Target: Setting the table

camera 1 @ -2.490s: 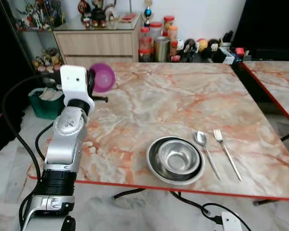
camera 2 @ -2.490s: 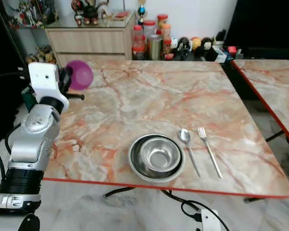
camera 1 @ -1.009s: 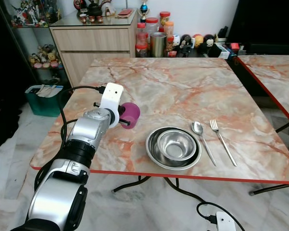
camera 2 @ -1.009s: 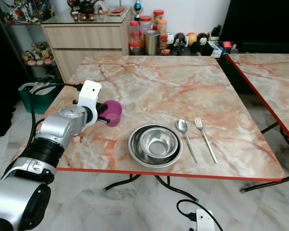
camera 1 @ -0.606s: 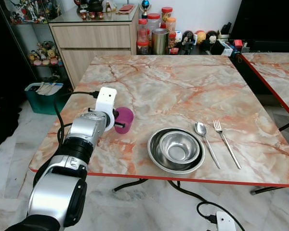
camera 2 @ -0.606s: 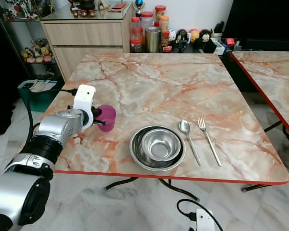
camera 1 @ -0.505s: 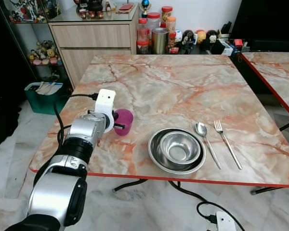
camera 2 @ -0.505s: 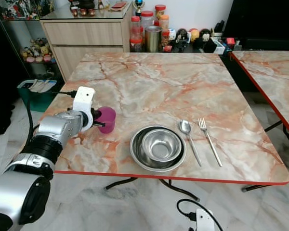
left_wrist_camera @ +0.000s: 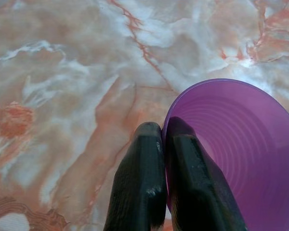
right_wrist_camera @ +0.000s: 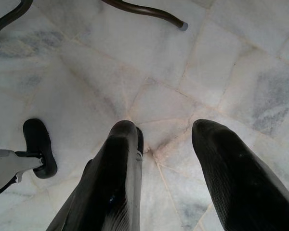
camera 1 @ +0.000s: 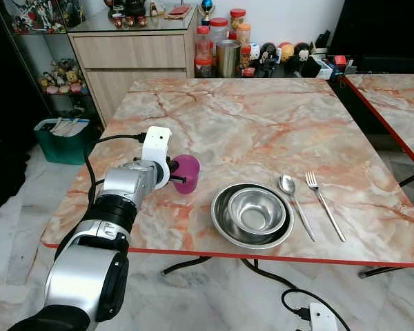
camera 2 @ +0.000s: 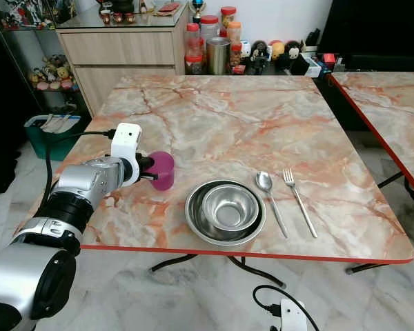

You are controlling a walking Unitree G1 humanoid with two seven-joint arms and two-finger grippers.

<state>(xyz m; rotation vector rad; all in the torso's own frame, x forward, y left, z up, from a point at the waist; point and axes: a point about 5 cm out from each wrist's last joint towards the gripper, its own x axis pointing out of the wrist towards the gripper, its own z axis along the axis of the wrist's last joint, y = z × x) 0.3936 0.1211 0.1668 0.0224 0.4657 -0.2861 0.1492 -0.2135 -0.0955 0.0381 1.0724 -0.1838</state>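
The left gripper [left_wrist_camera: 164, 144] pinches the rim of the purple cup [camera 1: 187, 172] — one finger inside, one outside — above the marble table [camera 1: 262, 131]. To the gripper's right: steel bowl [camera 1: 254, 210] in plate [camera 1: 221, 231], spoon [camera 1: 290, 196], fork [camera 1: 323, 203]. The right gripper [right_wrist_camera: 164, 144] hangs over floor tiles, fingers spread.

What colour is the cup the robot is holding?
Purple. The cup shows best in the left wrist view, pinched at its rim by the left end effector.
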